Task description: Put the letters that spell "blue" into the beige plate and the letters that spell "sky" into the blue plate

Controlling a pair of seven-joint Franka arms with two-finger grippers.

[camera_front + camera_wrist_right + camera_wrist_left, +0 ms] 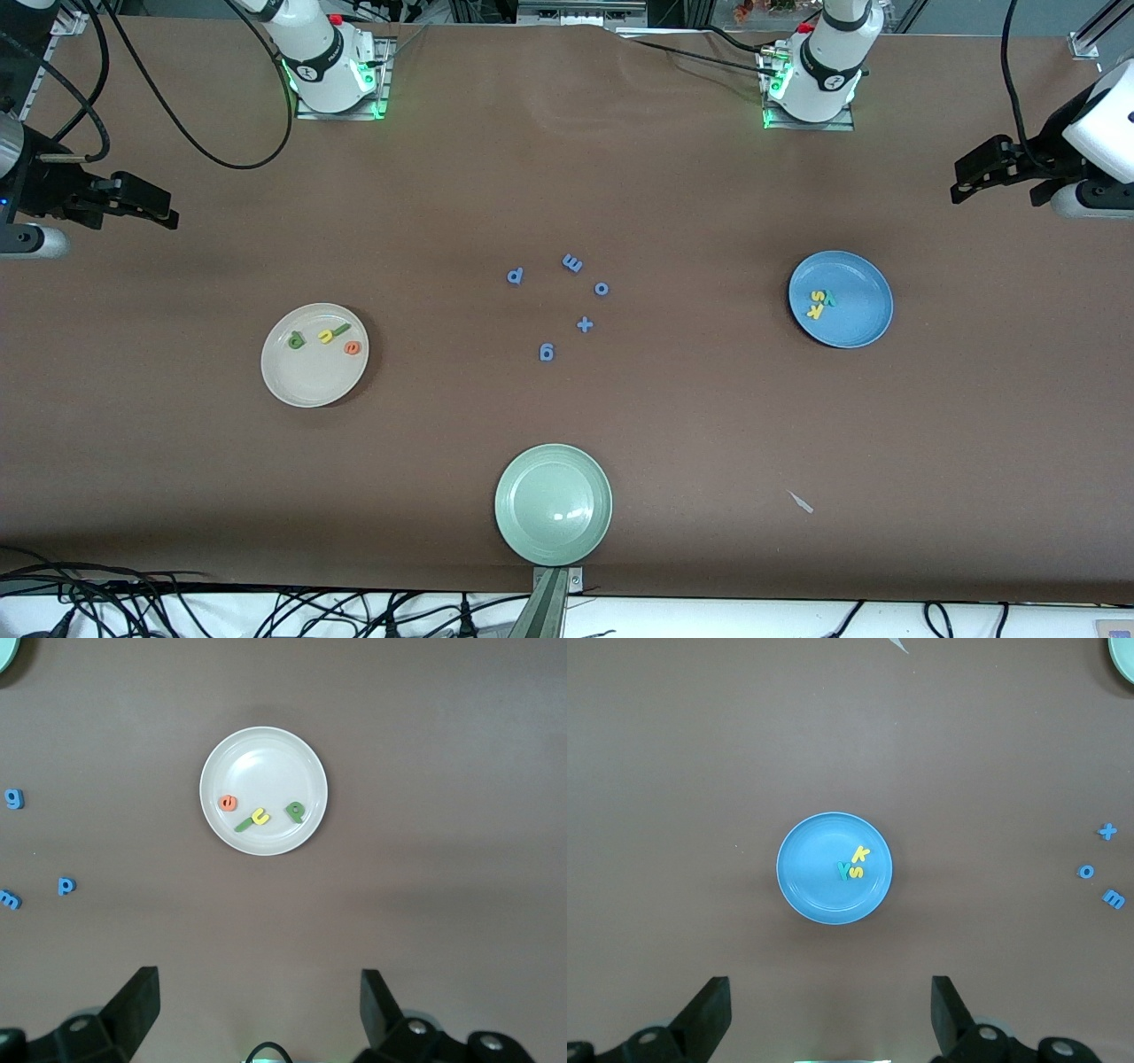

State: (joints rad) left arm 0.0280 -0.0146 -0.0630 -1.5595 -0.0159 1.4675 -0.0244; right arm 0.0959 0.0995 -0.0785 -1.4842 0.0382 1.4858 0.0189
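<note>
Both arms' upper links leave the front view's top edge. The pale green plate [1125, 657] is cropped to a sliver in the left wrist view and likewise in the right wrist view. The teal y [830, 299] is too small to read in the front view. The pale scrap [801, 501] cannot be identified.

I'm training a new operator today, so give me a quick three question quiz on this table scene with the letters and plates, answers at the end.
1. True or false: the beige plate holds four letters.
2. Which plate holds no letters? A) the blue plate B) the pale green plate C) the beige plate
3. Fill in: the left gripper and the right gripper both stand ____, holding nothing.

Key:
1. True: b, l, u, e.
2. B; the blue plate holds s, k, y.
3. open
</note>
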